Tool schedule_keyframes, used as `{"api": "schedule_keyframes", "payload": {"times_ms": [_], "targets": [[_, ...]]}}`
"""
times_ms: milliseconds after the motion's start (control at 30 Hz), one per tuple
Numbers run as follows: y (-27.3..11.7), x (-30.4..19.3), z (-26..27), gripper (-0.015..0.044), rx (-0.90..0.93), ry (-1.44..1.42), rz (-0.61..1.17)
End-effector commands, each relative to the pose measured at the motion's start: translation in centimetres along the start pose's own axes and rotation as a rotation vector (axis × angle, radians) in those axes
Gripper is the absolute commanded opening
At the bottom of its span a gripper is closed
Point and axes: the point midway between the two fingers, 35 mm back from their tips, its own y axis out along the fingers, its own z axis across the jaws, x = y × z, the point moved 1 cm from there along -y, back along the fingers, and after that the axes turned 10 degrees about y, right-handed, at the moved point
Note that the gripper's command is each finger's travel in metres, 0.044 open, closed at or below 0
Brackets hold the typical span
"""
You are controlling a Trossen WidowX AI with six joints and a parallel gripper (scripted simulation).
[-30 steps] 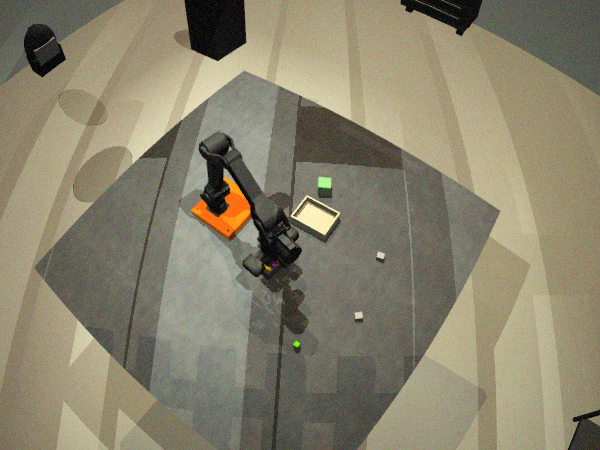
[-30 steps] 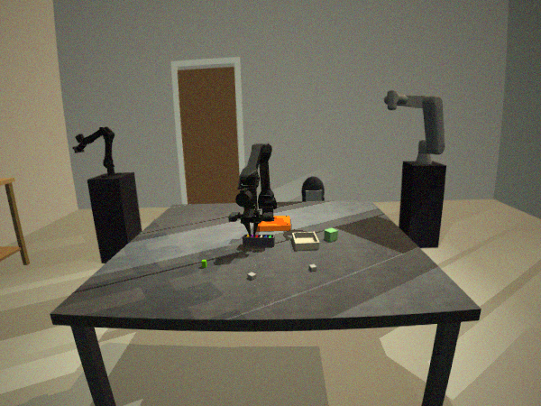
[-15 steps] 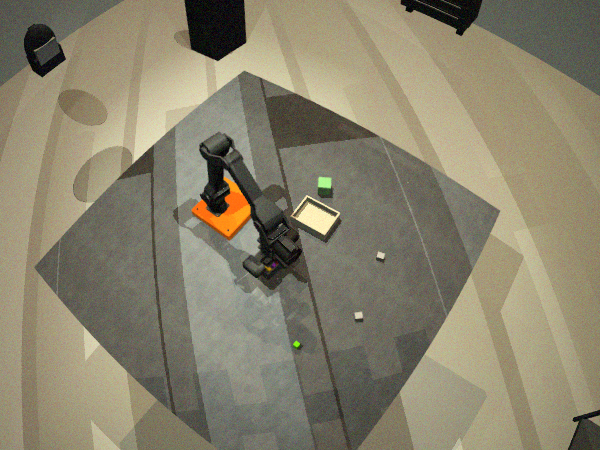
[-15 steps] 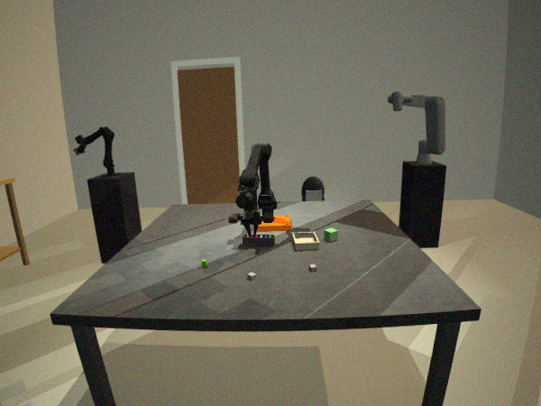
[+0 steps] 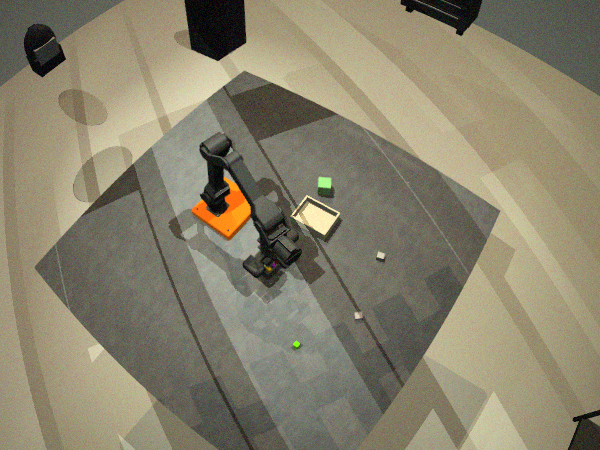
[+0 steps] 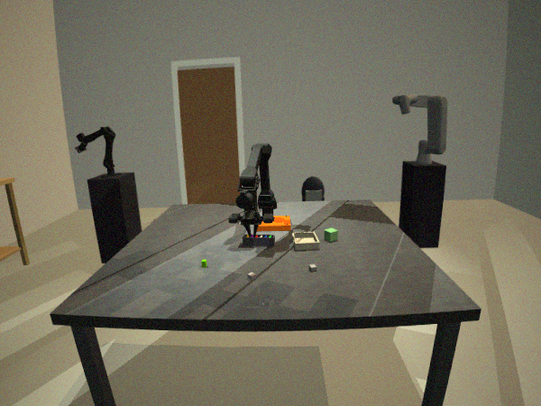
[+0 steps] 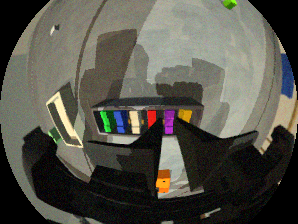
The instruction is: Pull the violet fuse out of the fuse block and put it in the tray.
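Observation:
The violet fuse [image 7: 169,123] [image 5: 274,265] stands in the dark fuse block [image 7: 145,102] [image 6: 259,243], between the red fuse [image 7: 152,119] and the yellow fuse [image 7: 185,117]. Cream, blue and green fuses stand further along the row. My gripper [image 7: 168,120] [image 6: 252,234] points down over the block, open by a narrow gap. In the wrist view its fingertips appear on either side of the violet fuse, the left one close to the red fuse. Contact and exact tip height cannot be told. The cream tray [image 5: 316,217] [image 6: 307,246] lies beside the block and holds nothing.
A pale green cube [image 5: 324,185] [image 6: 331,235] is behind the tray. Two small whitish cubes [image 5: 381,256] [image 5: 358,315] and a bright green one [image 5: 296,344] [image 6: 204,263] lie further out. The orange base plate [image 5: 225,221] is under the arm.

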Motion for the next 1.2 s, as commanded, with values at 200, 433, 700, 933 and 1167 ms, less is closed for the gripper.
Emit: {"api": "schedule_keyframes", "payload": {"times_ms": [200, 433, 700, 933, 1167], "targets": [[0.00, 0.00, 0.00, 0.0060, 0.000, 0.000, 0.000], [0.00, 0.00, 0.00, 0.0013, 0.000, 0.000, 0.000], [-0.12, 0.01, 0.00, 0.0000, 0.000, 0.000, 0.000], [-0.46, 0.03, 0.00, 0.0000, -0.001, 0.001, 0.000], [-0.80, 0.06, 0.00, 0.0000, -0.001, 0.001, 0.000]]}}
